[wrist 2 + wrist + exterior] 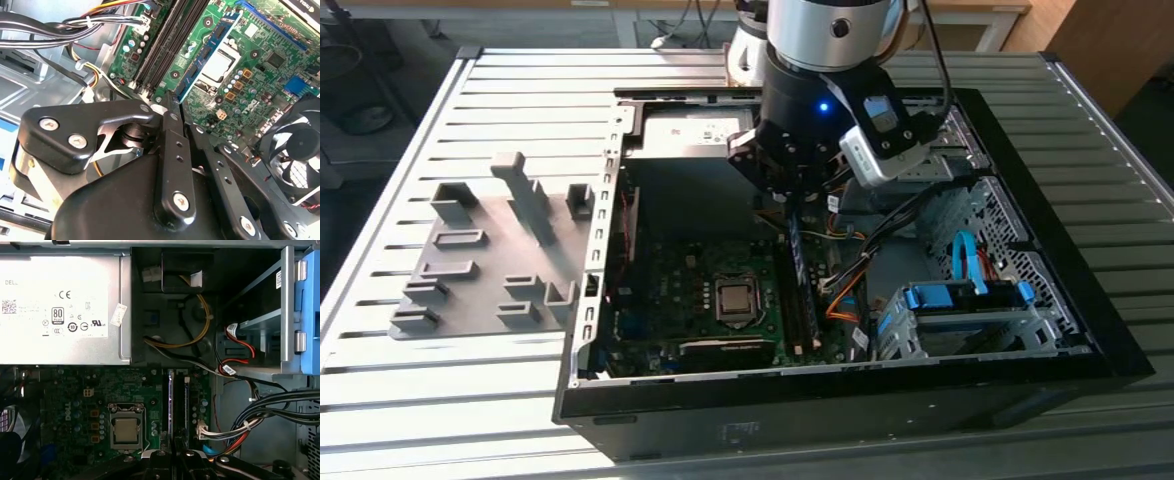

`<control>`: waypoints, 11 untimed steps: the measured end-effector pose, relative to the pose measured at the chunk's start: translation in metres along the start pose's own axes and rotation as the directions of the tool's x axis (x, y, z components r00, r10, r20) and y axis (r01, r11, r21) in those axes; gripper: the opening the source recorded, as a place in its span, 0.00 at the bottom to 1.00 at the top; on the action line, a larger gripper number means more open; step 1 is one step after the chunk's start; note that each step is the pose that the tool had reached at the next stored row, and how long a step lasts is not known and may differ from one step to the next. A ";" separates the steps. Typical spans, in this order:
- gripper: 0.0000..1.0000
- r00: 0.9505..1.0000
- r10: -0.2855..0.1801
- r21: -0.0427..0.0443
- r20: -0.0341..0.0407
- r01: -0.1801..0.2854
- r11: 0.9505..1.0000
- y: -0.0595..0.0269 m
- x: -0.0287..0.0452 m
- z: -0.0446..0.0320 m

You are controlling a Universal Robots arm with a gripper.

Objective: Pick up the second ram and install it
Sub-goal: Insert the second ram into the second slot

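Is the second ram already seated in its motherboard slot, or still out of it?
Out, apparently: the second ram is held on edge in the gripper, above the motherboard beside the CPU socket. Whether it touches a slot: cannot tell.

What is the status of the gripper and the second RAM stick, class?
Gripper shut on the second RAM stick, above the motherboard's memory slots. Stick upright on edge, lined up along the slots. Cable bundle beside the slots, apart from the stick.

ribbed matt metal table (400,420), glossy black plastic tool (172,107), matt grey plastic holder (487,260)
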State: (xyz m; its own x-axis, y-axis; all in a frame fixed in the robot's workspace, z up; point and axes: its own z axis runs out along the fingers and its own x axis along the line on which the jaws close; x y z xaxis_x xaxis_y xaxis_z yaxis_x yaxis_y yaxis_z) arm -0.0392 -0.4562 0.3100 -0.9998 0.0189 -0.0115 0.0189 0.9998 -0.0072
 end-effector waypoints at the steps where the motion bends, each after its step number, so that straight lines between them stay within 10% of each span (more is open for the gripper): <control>1: 0.14 1.000 0.000 0.000 -0.001 0.000 1.000 -0.0003 0.0000 0.0006; 11: 0.14 1.000 0.000 0.000 -0.003 0.000 1.000 -0.0022 0.0001 0.0154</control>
State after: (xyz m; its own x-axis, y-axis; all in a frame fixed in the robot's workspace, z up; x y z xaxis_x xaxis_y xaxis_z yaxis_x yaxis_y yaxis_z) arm -0.0392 -0.4586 0.2946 -0.9998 0.0188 -0.0082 0.0189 0.9998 -0.0074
